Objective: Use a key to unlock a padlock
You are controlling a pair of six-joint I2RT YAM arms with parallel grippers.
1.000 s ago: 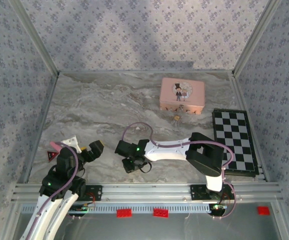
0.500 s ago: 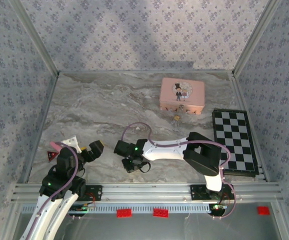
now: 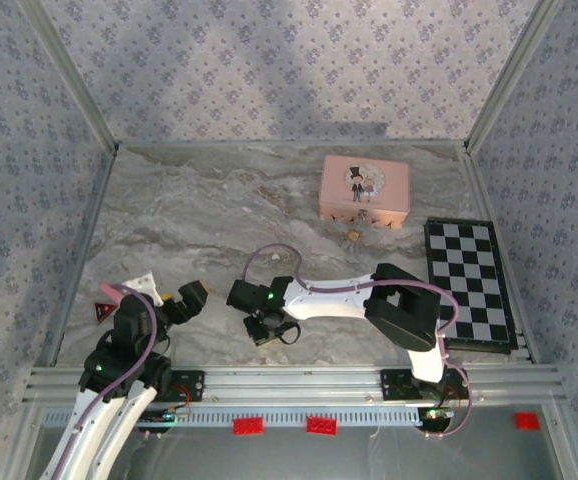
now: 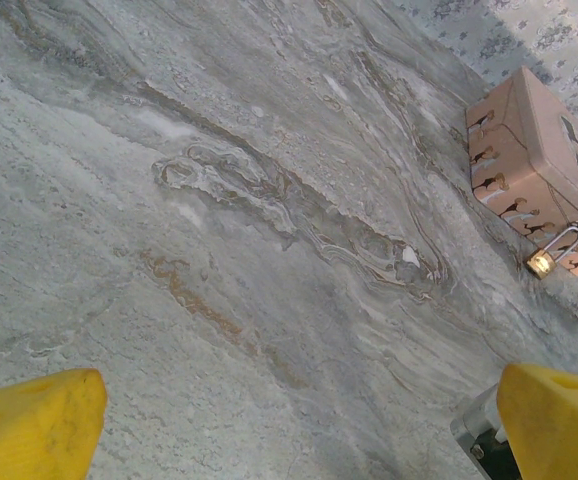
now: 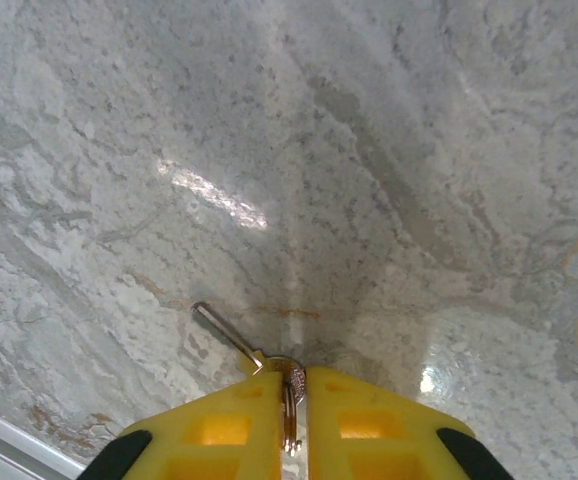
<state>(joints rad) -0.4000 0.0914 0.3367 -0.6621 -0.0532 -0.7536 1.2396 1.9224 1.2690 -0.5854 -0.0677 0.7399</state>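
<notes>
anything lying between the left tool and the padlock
Nothing. In the left wrist view, bare marble table runs from the open left tool to the padlock by the pink tin.

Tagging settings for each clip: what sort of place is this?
Probably a staged robot test cell, not a real home: an aluminium frame boxes in a marble-look tabletop, backed by patterned wallpaper panels, with loose props like a pink tin.

Right pincer (image 5: 294, 388) apparently tighter on key (image 5: 226, 334)
</notes>
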